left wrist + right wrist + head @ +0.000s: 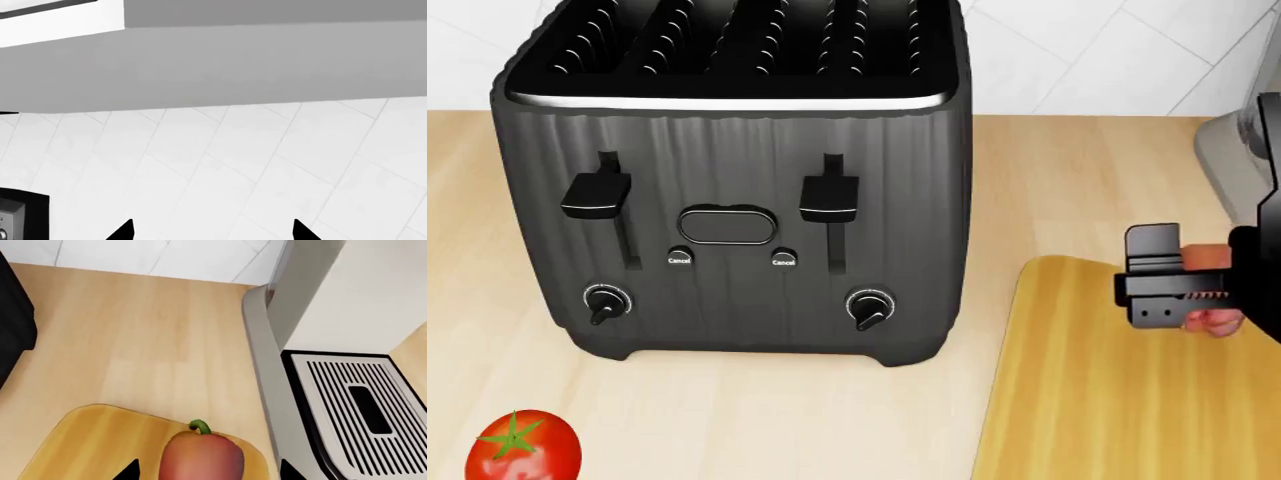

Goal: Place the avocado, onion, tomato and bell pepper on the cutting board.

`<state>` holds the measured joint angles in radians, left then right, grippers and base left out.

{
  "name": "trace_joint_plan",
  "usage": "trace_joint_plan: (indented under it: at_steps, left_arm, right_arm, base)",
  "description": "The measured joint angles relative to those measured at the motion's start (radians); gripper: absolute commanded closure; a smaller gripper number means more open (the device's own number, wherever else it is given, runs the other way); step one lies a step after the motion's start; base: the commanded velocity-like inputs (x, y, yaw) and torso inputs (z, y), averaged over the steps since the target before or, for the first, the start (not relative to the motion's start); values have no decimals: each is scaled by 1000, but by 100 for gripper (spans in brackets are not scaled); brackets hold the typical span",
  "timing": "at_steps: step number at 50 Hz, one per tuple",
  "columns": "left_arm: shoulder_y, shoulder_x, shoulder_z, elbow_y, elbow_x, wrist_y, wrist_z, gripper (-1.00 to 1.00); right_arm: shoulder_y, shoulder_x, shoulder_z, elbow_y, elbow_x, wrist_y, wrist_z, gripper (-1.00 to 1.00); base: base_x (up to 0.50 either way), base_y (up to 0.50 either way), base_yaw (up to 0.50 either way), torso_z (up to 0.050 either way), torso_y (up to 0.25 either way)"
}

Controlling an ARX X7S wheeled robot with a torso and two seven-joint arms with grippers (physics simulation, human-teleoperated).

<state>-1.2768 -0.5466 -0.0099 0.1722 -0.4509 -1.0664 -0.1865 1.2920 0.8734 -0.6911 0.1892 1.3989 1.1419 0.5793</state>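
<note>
Currently the right pincer [1188, 300] hangs over the far part of the cutting board [1094, 400], at the right side of the scene, with its fingers open on either side of the bell pepper [203, 457]; the pepper's green stem points toward the far edge of the board. Whether the pepper touches the board cannot be told. Tomato [521, 448] sits on the wooden tabletop [761, 420] at near left, in front of the black toaster [741, 180] and well apart from the board. A grey appliance with a slotted grille [353, 410] stands just right of the board. Left pincer [212, 231]: two dark fingertips set apart, nothing between them, facing a white tiled wall [233, 165].
</note>
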Motion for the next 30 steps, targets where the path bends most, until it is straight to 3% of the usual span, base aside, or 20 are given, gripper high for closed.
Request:
trace_joint_plan:
  at_steps: [30]
  left_arm:
    - [-11,-4,-6,13,-13,-15,-5,-100]
  right_arm:
    - [117,16,46,-317,311,155,185,-100]
  base:
    - [0,0,0,0,0]
